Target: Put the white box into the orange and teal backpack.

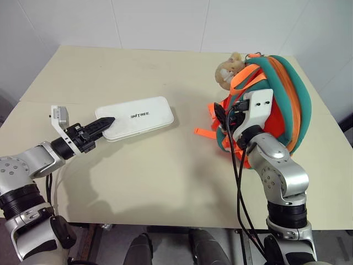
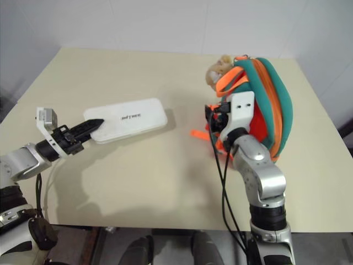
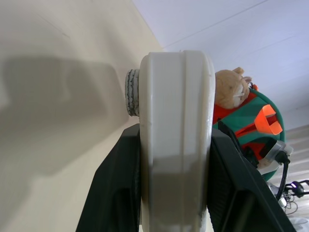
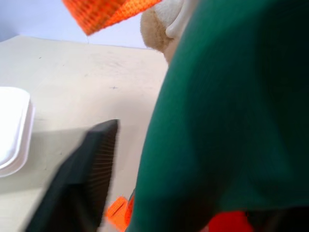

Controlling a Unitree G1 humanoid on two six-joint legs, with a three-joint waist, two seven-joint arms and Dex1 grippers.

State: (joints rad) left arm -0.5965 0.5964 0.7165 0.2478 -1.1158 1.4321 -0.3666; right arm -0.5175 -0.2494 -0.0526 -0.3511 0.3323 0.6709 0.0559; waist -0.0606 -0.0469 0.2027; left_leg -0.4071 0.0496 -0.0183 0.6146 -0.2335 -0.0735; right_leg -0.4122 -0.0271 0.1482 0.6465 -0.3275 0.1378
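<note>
The white box [image 1: 138,117], flat with dark lettering on top, hangs a little above the table left of the middle and casts a shadow below it. My left gripper [image 1: 107,122] is shut on its near left end. In the left wrist view the box's edge [image 3: 176,135] sits clamped between the two black fingers. The orange and teal backpack [image 1: 287,99] stands upright at the right of the table, with a tan plush animal [image 1: 227,70] at its top. My right gripper [image 1: 223,118] is pressed against the backpack's left side, up against the teal fabric [image 4: 231,121].
The cream table [image 1: 165,176] has open surface between the box and the backpack. An orange strap [image 1: 203,132] trails from the backpack onto the table. A white wall runs behind the table's far edge, and the near edge runs beneath my arms.
</note>
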